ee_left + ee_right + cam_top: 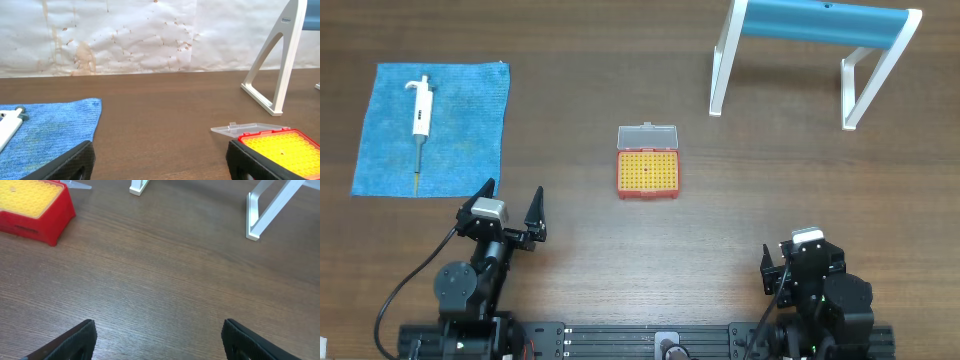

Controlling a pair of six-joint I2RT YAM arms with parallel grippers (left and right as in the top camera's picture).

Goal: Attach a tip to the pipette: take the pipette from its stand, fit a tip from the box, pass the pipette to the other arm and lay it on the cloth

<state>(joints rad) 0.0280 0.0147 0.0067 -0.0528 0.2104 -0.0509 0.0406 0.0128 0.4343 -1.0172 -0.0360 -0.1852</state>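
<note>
Both arms sit by their bases, tucked clear of the work.

Left gripper (513, 195): jaws spread wide, nothing between them. It sits over bare table (620, 260), just short of the near edge of the cloth (470, 120). That reads as a release-and-retreat pose: wide jaws so nothing snags the pipette.

Right gripper (157, 337): also spread wide and empty, well above bare wood, close to its own base. It has no job on the cloth side, so it sits out of the way.

Tip box (647, 173): mid-table between the arms, red base, yellow rack, clear lid (647, 135) hinged flat toward the far side. The central spot keeps it reachable by either arm, and the lid lies back so a straight push-down isn't blocked.

Pipette (420, 112): lies flat on the blue cloth at far left, head toward the far edge, shaft pointing back toward the arms. It is fully on the fabric and well apart from both grippers. The thin end looks yellowish, so probably a tip is fitted, but it is too small to be sure.

Stand (820, 18): far right, blue bar on white legs, nothing hanging on it.

Judgement: the lay-down looks done and nothing is left to grasp. The only risk is a cloth edge dragging if the left arm sweeps low.
</note>
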